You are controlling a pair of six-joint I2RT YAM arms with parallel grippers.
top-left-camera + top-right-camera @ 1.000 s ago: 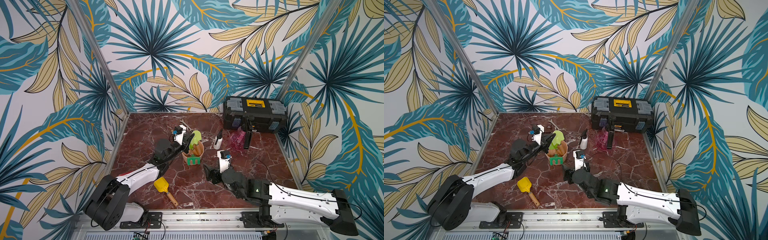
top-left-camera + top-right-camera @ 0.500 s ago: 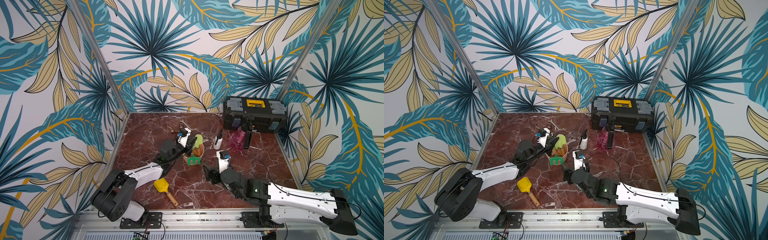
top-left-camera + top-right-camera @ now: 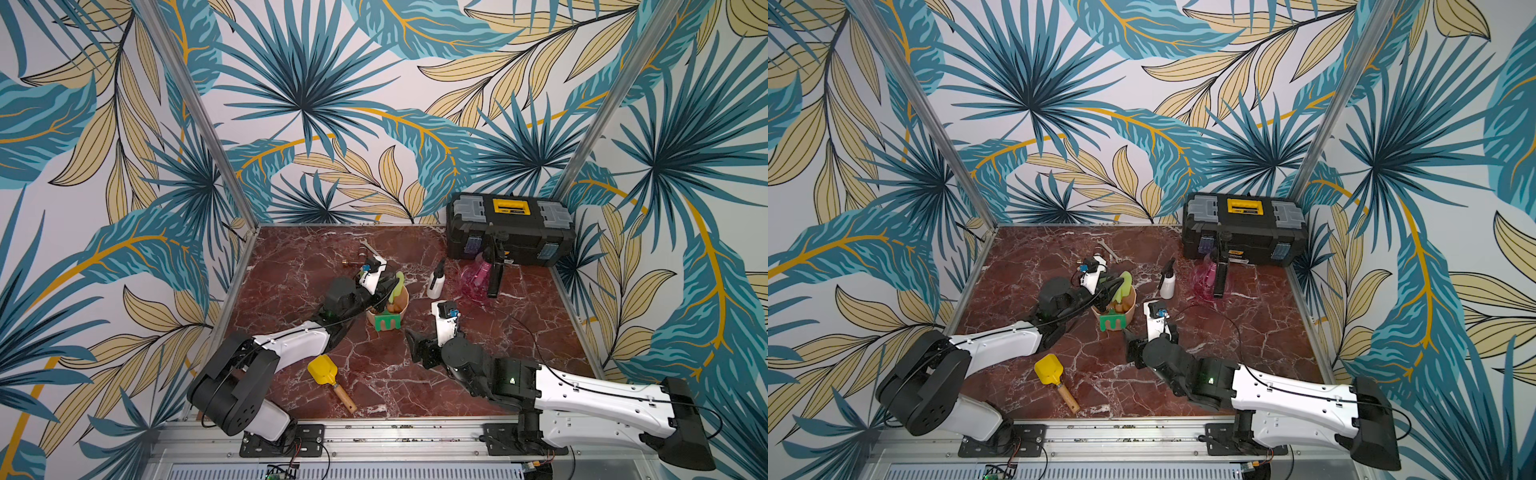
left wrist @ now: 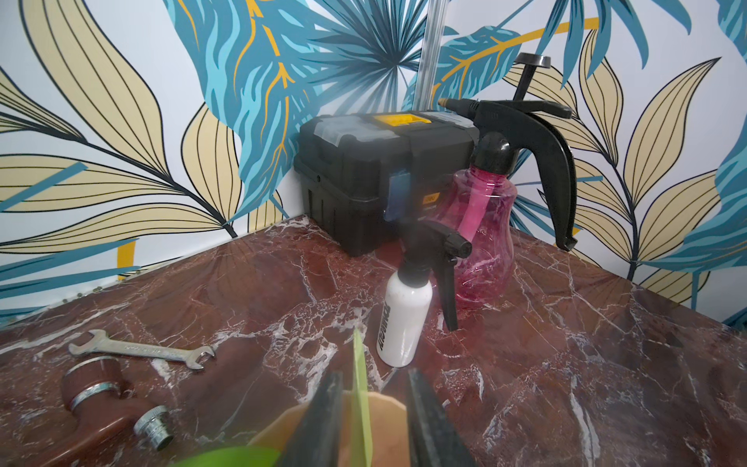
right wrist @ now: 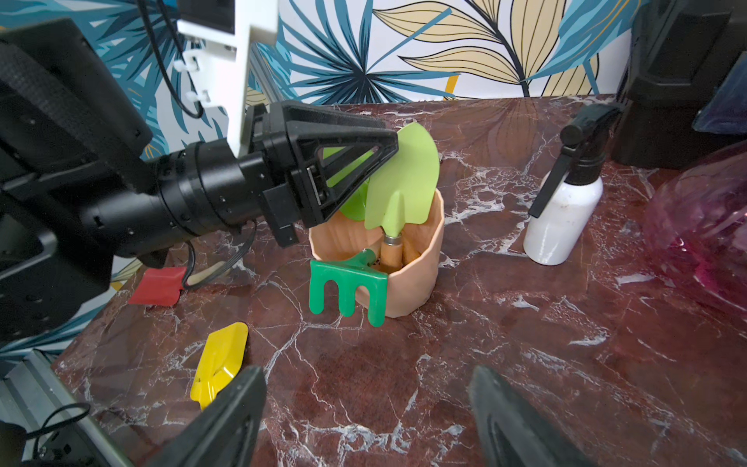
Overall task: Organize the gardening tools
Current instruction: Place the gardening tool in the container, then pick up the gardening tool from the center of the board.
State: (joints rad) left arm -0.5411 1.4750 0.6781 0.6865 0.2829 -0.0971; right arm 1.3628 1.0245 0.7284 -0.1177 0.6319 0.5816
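On the red marble tabletop (image 3: 519,332), the left jaws stood parted astride the lime-green trowel (image 5: 404,178), upright in the peach pot (image 5: 420,275). The yellow scoop (image 3: 322,368) lay flat, handle toward the front rail (image 3: 395,430), seemingly nearer the right jaws, which gaped empty.

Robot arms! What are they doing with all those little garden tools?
They are tidying garden tools into a pot. The left pincer is at the pot, its jaws apart on either side of a lime shovel standing inside. A green rake hangs over the rim. The right pincer hovers nearby, open and empty. A yellow shovel and a red shovel lie on the table, and the white bottle and pink bottle stand in front of the toolbox.
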